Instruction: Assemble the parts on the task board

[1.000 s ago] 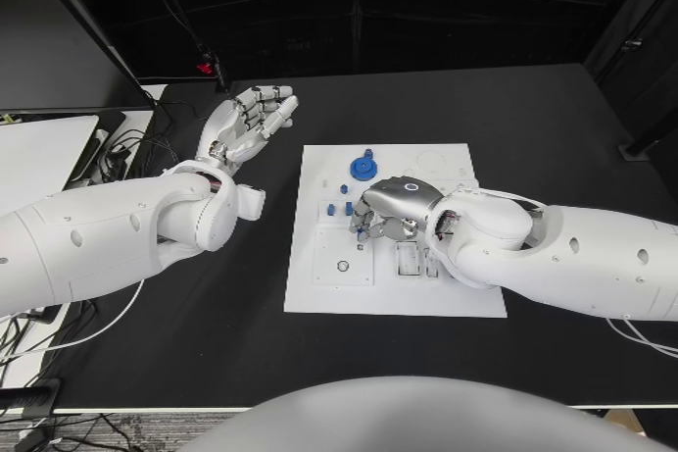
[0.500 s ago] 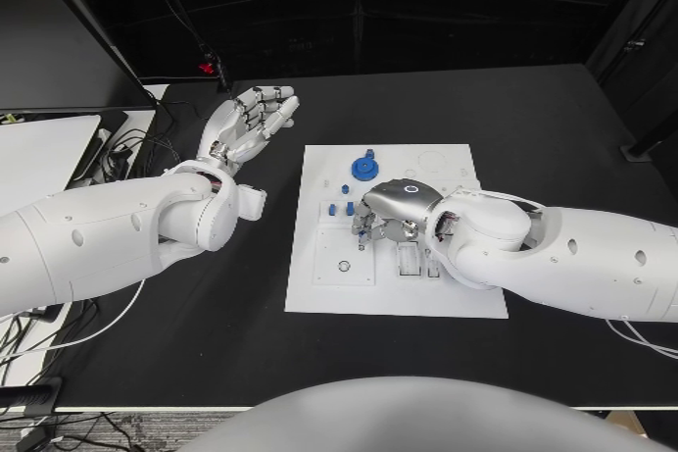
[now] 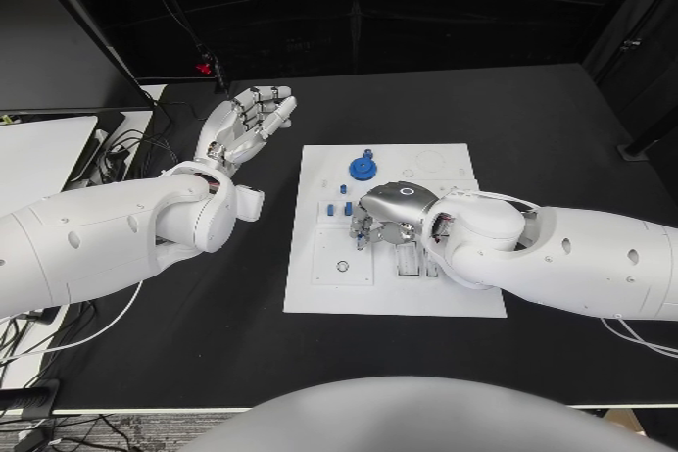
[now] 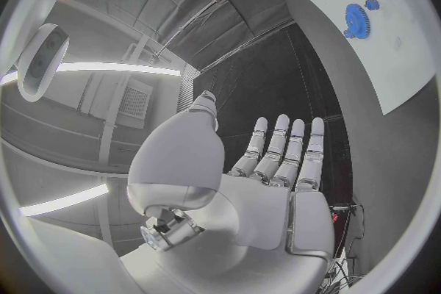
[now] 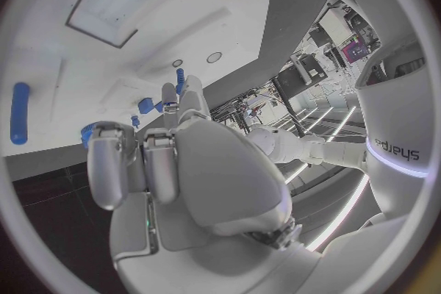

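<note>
Two hands are in play: the left hand (image 3: 252,117) hangs over the black surface (image 3: 537,128) well clear of the white rectangular task board (image 3: 318,290), fingers (image 4: 287,151) straight, apart, holding nothing. The right hand (image 3: 387,214) sits low over the board's middle, fingers curled under; whether they pinch anything, I cannot tell. A round blue gear-like part (image 3: 363,167) stands just beyond it, small blue pegs (image 3: 338,209) beside.
</note>
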{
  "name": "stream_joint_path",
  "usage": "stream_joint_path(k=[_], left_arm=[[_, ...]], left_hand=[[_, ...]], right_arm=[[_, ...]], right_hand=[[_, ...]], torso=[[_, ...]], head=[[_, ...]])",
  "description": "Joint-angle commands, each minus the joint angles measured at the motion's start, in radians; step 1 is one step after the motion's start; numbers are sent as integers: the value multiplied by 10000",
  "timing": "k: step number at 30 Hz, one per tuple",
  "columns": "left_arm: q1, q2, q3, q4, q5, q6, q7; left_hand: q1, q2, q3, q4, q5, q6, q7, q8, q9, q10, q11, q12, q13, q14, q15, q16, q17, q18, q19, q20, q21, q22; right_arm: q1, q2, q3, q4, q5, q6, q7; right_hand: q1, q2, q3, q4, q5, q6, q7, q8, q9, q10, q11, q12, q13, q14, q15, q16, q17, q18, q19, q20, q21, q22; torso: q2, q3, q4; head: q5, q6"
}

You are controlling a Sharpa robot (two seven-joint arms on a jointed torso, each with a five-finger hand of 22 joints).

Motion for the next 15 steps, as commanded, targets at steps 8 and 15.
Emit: stream_joint_path(k=[8,15], left_arm=[[14,-4,10,22,9,55,1108],[14,2,10,26,9,60,1104]], left_hand=[[12,142,-43,-25,72,-73,1495,58,-18,-84,-1,66,-17,-52,-15,51,-41,12,188,-1,87,144],[12,142,-43,-25,72,-73,1495,58,-18,-84,-1,66,-17,-52,-15,51,-41,12,188,-1,87,144]], right_arm=[[-2,53,4,-52,-61,323,-59],[-3,85,4,-108,-61,306,-43]], right_hand=[[47,-12,68,2,22,-15,67,-73,5,-39,60,-41,-15,935,85,-26,1903,168,510,74,-61,2168],[46,-7,72,6,23,-22,72,-83,4,-46,65,-42,-15,936,89,-22,1910,168,511,78,-59,2169]], torso=[[1,3,-5],[-1,4,-1]], head=[[19,0],[25,0]])
